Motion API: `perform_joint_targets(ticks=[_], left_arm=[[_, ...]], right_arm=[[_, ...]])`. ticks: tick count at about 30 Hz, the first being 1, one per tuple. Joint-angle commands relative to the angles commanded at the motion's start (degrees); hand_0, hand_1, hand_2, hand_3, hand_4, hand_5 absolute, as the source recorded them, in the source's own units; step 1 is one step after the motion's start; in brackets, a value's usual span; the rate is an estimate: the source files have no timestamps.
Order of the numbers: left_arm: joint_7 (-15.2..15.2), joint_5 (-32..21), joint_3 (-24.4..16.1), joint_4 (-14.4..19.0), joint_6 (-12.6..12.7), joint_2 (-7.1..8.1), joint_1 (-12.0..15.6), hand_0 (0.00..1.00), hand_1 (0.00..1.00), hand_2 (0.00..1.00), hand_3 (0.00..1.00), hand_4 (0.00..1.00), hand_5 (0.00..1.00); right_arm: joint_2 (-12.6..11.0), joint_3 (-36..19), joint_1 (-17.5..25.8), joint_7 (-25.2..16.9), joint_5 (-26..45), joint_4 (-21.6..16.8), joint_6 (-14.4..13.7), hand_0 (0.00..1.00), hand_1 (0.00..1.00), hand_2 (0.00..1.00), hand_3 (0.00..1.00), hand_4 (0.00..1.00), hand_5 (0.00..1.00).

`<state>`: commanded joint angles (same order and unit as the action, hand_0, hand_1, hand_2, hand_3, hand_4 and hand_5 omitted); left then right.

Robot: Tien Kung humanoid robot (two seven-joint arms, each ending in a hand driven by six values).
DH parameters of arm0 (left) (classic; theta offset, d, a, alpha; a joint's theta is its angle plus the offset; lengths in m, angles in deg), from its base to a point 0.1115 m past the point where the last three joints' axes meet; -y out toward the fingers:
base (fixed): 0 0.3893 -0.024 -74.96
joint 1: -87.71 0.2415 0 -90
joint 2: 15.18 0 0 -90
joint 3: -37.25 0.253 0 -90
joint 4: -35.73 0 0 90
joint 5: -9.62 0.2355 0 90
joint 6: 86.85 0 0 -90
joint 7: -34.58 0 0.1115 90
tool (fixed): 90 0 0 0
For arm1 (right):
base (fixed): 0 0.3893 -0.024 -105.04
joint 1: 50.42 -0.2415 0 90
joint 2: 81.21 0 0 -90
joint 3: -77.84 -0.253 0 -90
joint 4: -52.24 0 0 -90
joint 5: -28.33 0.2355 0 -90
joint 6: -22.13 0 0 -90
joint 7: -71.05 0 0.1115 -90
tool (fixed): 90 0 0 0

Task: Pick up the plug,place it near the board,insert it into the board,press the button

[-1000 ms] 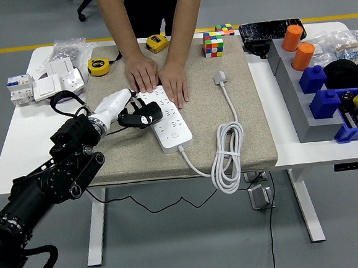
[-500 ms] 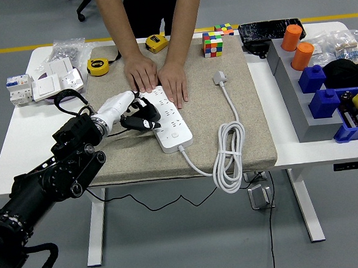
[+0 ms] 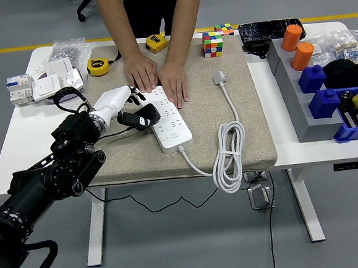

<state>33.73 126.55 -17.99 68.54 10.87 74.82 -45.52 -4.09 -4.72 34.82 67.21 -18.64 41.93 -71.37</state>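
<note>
The left hand point(image 3: 130, 110) was extended from the lower left over the beige mat point(image 3: 253, 134), its fingers open and lifted off a black plug point(image 3: 142, 119). The plug was against the left edge of the white power strip point(image 3: 165, 118), about midway along its length; whether its pins were seated in a socket could not be told. A black cable point(image 3: 64, 96) was looped to the left of the hand. The strip lay diagonally on the mat, and its far end was pressed down by a person's two hands point(image 3: 157, 80), placed flat and side by side. The strip's white cord point(image 3: 226, 155) was coiled at the mat's near right, with its white plug point(image 3: 220, 77) lying loose farther back, apart from the strip. Two yellow tape measures point(image 3: 98, 66) were seen at the mat's far edge, and a colour cube point(image 3: 213, 44) to their right. White switch modules point(image 3: 41, 83) were grouped on the far left of the table point(image 3: 19, 153). Blue bins point(image 3: 325, 101) and orange cylinders point(image 3: 303, 56) were kept at the far right.
</note>
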Motion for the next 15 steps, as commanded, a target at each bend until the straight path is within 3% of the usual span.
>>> perform_joint_targets(ticks=[1,15], left_arm=[[0.09,0.32,0.09,-0.14,-0.04,0.0,-0.02,0.44,0.527,0.548,0.561,0.788,0.106],[0.42,1.8,1.42,-1.19,0.16,0.0,-0.73,0.412,0.498,0.535,0.558,0.778,0.083]], right_arm=[[-0.03,-0.01,0.03,0.01,-0.03,0.0,-0.01,0.968,0.912,0.856,0.856,0.998,0.904],[-0.06,0.31,-0.23,-0.07,0.15,0.0,0.04,0.967,0.91,0.855,0.855,0.998,0.902]])
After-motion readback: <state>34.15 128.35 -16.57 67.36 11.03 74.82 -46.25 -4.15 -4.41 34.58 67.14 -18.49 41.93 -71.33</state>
